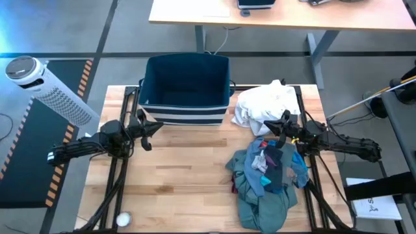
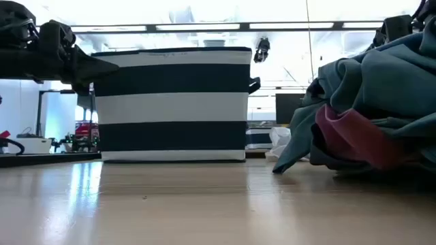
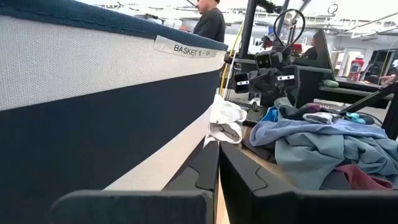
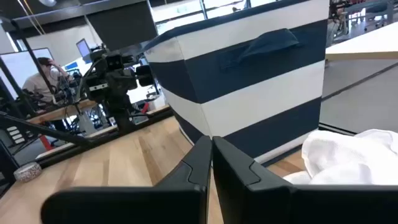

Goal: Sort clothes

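A navy fabric bin with white stripes (image 1: 186,89) stands at the upper middle of the wooden table (image 1: 182,175) in the high view; its dark inside shows no garment. A white garment (image 1: 263,104) lies crumpled just right of the bin. Below it, at lower right, a large teal-green garment (image 1: 260,195) is heaped with small blue (image 1: 298,162), grey and red pieces (image 2: 354,136) on and under it. The left gripper (image 1: 155,127) hovers at the bin's lower left corner, its jaws pressed together and empty. The right gripper (image 1: 276,125) hangs between the white garment and the heap, jaws likewise closed on nothing.
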